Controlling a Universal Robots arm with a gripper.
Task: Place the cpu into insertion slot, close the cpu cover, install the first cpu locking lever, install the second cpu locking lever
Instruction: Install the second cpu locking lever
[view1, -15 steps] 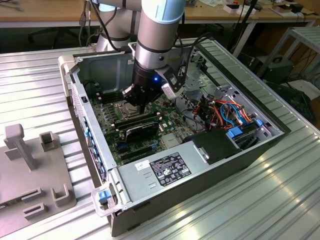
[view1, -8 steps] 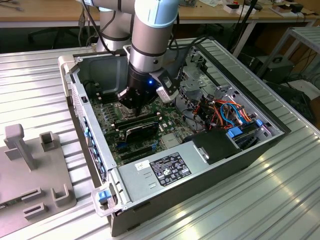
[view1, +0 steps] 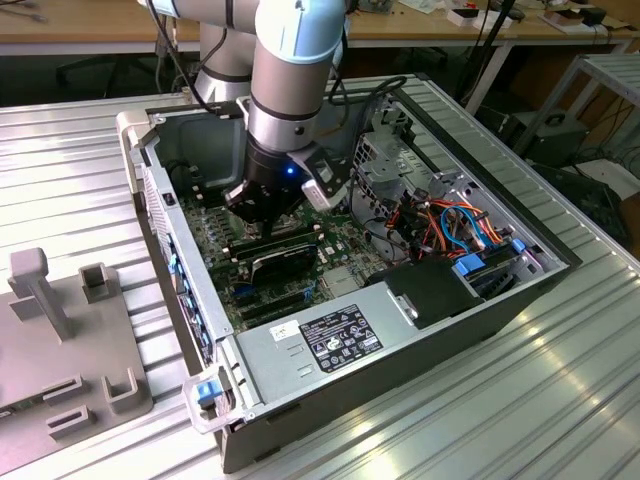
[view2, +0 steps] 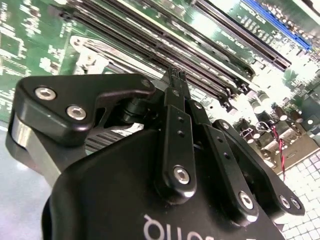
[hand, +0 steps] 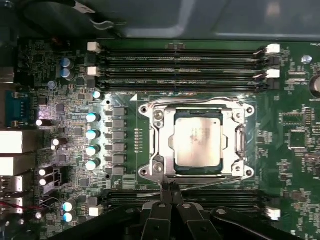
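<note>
the cpu (hand: 197, 143) is a flat square chip with a dull silver-grey metal top, and it sits in the insertion slot (hand: 235, 142), a square socket set into the green circuit board (hand: 295, 165). the cpu cover (hand: 197, 111), a thin silvery metal frame with a large middle opening, lies down around the chip. a thin wire lever (hand: 210, 183) runs along the socket edge nearest the pincer. long black memory slots (hand: 180, 62) with white end clips run on both sides of the socket, and a row of small shiny cylinders (hand: 91, 140) stands beside it.

the board lies inside an open grey metal computer case (view1: 400, 330), which rests on a ribbed metal counter (view1: 560, 390).

in the exterior view the arm (view1: 295, 70) reaches steeply down into the case. the pincer (hand: 169, 186), black with slim fingers (view2: 176, 95), is clenched, its tips pressed together just beside the socket's edge, at the lever.
</note>
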